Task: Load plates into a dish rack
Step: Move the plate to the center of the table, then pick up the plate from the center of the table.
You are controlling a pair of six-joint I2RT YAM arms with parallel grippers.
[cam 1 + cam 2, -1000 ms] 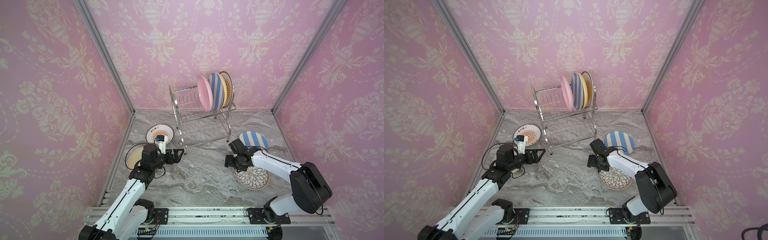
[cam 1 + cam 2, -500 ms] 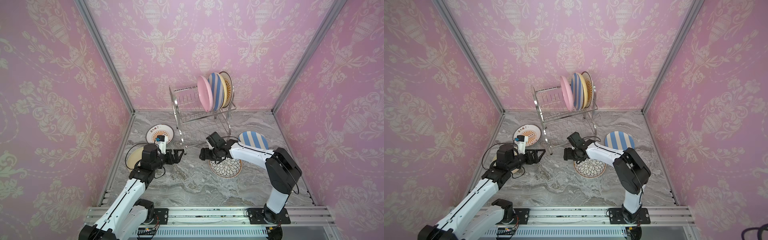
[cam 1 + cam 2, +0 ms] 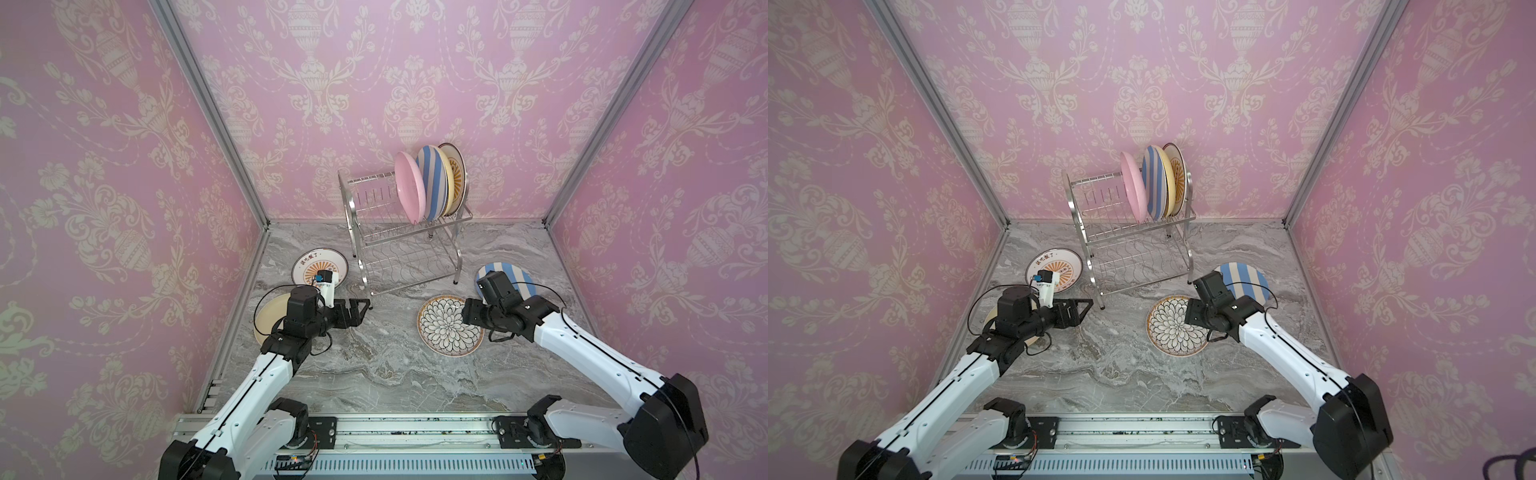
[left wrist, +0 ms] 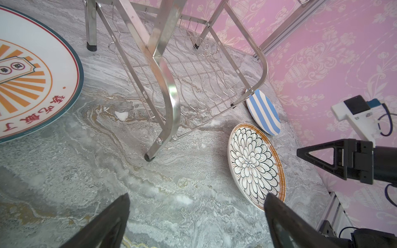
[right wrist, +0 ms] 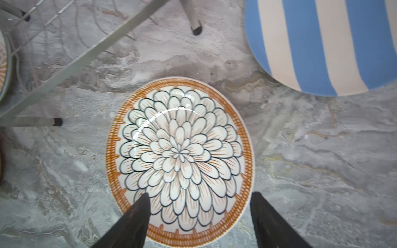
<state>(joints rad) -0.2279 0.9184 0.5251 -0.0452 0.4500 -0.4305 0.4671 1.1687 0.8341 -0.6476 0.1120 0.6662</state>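
Petal plate (image 3: pixel 450 324) slid to mid-bench; right gripper (image 5: pixel 200 195) off it.
Plate has moved from the right side toward the bench (image 3: pixel 374 374) centre and lies flat in front of the dish rack (image 4: pixel 169 96). Right arm has pulled back, fingers (image 5: pixel 133 219) released, spread astride the plate's near rim. Left gripper (image 4: pixel 196 197) released, empty, by the rack's front leg. Probably staging a pickup; four plates racked, four still on the bench.

Stereo o'head; wrists share petal plate (image 4: pixel 255 163) (image 5: pixel 179 158)
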